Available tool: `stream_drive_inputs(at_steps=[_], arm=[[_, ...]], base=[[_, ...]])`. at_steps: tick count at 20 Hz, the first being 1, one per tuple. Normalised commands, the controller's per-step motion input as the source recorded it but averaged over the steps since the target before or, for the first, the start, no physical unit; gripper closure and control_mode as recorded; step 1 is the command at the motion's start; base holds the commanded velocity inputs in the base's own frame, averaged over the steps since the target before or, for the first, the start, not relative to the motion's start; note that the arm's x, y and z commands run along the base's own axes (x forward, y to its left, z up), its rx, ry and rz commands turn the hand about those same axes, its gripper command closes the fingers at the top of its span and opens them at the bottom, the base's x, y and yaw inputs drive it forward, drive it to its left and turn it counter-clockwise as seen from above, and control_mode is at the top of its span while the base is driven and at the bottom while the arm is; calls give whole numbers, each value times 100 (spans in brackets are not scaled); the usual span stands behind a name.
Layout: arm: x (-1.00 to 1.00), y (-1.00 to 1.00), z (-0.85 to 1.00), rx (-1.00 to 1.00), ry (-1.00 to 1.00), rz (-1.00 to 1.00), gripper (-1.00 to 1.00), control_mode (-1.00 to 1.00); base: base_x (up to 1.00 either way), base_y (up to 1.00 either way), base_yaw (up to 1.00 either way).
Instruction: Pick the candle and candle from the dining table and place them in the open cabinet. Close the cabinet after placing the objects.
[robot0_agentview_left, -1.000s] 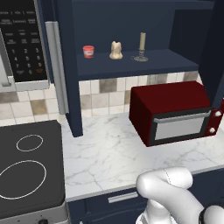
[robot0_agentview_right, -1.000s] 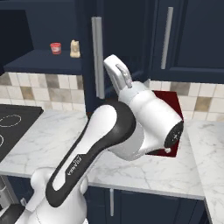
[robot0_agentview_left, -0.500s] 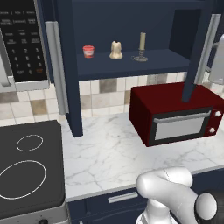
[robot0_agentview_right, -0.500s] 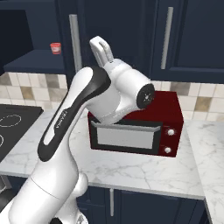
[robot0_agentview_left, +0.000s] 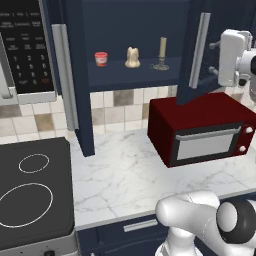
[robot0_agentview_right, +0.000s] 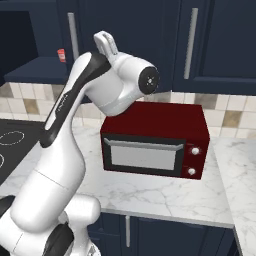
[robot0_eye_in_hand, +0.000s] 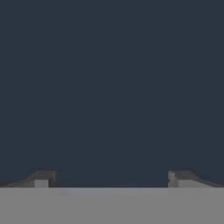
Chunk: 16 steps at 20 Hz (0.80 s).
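The cabinet (robot0_agentview_left: 135, 45) stands open, both candles on its shelf — the lumpy cream candle (robot0_agentview_left: 132, 57) beside the slim olive taper (robot0_agentview_left: 161, 53), a small red cup (robot0_agentview_left: 101, 58) further along. The gripper (robot0_eye_in_hand: 112, 177), fingers spread wide with nothing between them, faces the flat navy front of the right door (robot0_agentview_left: 197, 45) at close range. The candles sit well off to its left; a dark red toaster oven rests on the marble counter (robot0_agentview_left: 120, 175) below it.
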Motion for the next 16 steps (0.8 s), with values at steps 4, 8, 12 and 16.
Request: stream_drive_inputs(at_steps=[4,8,12,16], arm=[[77,61,1,-6,7,-2,-100,-100],[73,67,0,-6,5,-2,-100,-100],[70,71,0,-5,0,-1,-100,-100],[65,74,0,-7,0,-1,-100,-100]], base=[[0,0,0],[0,0,0],[0,0,0],[0,0,0]])
